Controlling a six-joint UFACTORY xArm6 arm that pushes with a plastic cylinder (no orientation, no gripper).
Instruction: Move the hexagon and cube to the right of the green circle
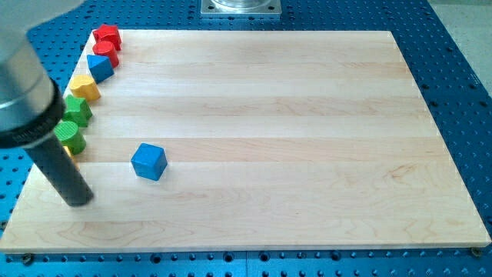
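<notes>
1. My tip (79, 201), a dark rod's end with no claw to open or hold, rests on the pale wooden bench (307, 154).
2. The blue cube (148, 161) lies just right of my tip, apart.
3. The green circle (70, 136) sits above my tip, beside the rod.
4. No readable writing shows.

my tip (77, 201) rests left of the blue cube (148, 161).
</notes>
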